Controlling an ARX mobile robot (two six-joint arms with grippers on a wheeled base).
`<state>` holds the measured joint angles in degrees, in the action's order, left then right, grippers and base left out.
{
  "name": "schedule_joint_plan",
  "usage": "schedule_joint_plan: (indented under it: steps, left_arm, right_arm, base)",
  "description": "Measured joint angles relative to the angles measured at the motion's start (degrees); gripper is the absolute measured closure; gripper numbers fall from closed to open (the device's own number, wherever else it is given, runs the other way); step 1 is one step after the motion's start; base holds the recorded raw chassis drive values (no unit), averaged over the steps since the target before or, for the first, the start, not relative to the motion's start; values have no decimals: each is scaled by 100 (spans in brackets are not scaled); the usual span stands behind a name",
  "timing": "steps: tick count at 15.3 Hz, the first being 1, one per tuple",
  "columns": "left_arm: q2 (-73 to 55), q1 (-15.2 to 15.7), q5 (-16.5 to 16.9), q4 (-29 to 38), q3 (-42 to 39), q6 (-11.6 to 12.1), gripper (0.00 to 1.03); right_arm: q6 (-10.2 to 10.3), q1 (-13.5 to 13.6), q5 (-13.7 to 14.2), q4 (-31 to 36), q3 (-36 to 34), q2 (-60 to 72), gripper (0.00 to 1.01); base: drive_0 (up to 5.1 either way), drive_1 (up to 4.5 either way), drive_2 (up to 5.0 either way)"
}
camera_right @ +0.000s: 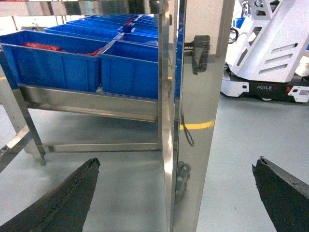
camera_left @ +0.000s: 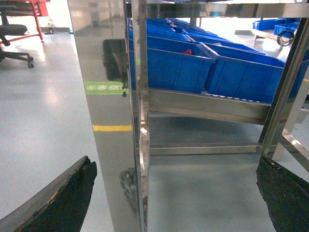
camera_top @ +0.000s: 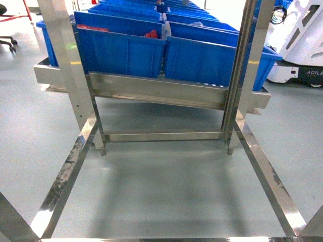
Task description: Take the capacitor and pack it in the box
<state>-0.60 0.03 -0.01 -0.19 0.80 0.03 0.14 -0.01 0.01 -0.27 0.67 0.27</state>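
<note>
On the far left of the head view the grey floor [camera_top: 25, 101] runs beside a steel rack [camera_top: 151, 91] whose sloped shelf carries rows of blue bins [camera_top: 121, 50], and some of these bins hold red items [camera_top: 151, 34]. Neither arm shows in the head view. In the left wrist view the left gripper [camera_left: 176, 198] has its two dark fingers [camera_left: 63, 203] spread wide apart with nothing between them, and a shiny upright post [camera_left: 111, 121] of the rack stands just ahead. In the right wrist view the right gripper [camera_right: 176, 193] is also released, its fingers [camera_right: 67, 198] far apart and holding nothing, facing another steel post [camera_right: 193, 121]. To the right stands a white machine [camera_right: 270, 48] on the floor. The pink box and the capacitor cannot be found in any view.
</note>
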Motion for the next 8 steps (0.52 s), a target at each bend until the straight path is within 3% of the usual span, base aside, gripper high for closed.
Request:
schedule_joint_plan:
  steps: [8]
  left_arm:
    - [0, 0, 0, 0, 0, 0, 5]
  right_arm:
    - [0, 0, 0, 0, 0, 0, 3]
  base:
    - [0, 0, 0]
